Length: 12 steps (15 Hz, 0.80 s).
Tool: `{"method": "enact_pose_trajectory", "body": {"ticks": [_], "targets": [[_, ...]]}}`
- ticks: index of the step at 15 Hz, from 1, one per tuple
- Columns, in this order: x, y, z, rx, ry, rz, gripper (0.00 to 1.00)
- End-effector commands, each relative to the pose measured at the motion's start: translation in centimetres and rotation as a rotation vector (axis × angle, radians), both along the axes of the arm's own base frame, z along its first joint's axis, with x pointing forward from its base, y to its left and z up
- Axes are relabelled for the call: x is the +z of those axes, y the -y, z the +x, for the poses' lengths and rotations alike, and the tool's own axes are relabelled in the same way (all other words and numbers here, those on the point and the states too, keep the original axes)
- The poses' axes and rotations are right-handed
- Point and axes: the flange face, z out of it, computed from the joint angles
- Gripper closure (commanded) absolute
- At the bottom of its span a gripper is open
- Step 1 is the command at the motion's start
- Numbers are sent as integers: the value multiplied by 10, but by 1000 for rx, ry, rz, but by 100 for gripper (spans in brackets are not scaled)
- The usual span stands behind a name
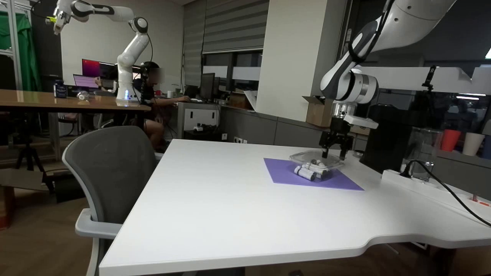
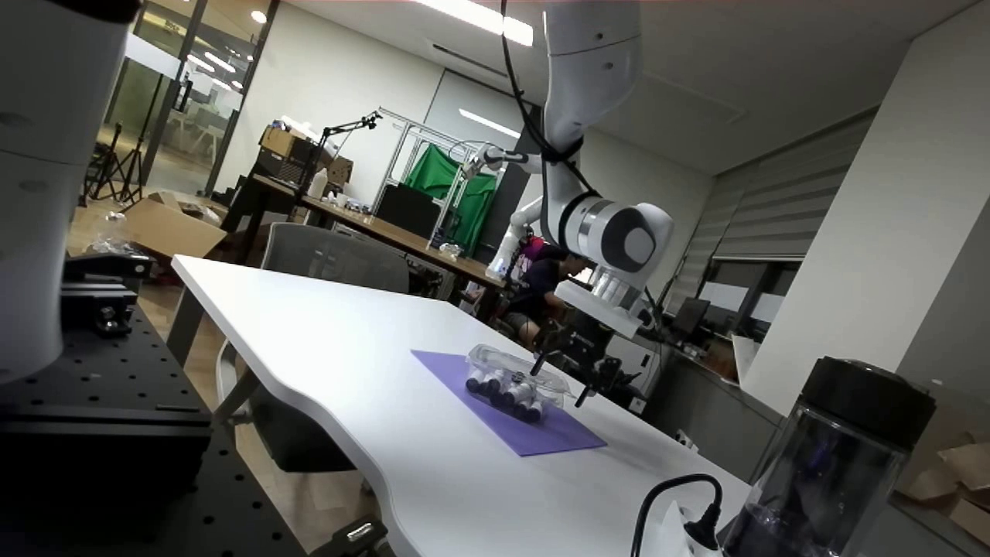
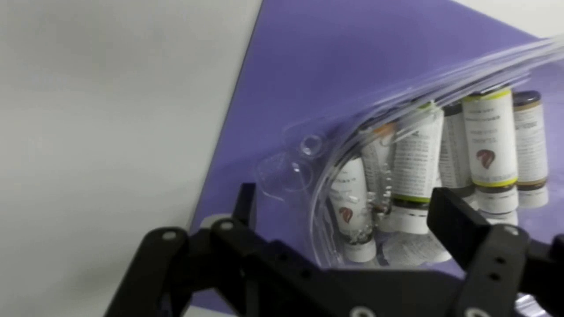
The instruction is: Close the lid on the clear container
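The jaws point down and stand wide apart, holding nothing. In both exterior views the clear container [image 2: 514, 379] is close by them, and in the wrist view its rounded end shows in the gap between the jaws; whether either jaw touches the plastic cannot be told. Inside, several bottles [image 3: 491, 136] with white labels lie on their sides, packed together, some ringed with yellow, green or orange. The lid [image 2: 495, 357] is above the bottles, just beside the jaws; whether it is fully down cannot be told. The container rests on a purple mat [image 3: 299, 53], which lies on the white surface [image 1: 230, 214] below the jaws.

In an exterior view a black box [image 1: 387, 134] stands to one side of the jaws, and a white power strip [image 1: 410, 184] with a black cord [image 1: 449, 193] lies near it. A flask [image 2: 843, 456] with a black top is well apart from the jaws. Farther off, past the edge of the surface, is a grey chair [image 1: 111, 168]. Well beyond the jaws are a person [image 2: 541, 290] and another white arm [image 1: 133, 49].
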Motion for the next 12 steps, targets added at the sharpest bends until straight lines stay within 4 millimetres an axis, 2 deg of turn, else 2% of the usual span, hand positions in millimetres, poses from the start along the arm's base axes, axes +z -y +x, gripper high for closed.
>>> {"method": "enact_pose_trajectory", "body": {"ticks": [1,7,12], "targets": [[-2,-3,14,30,-41,72,0],[1,-12,24,36,-26,13,0],[0,-27,20,14,-50,-24,0]]}}
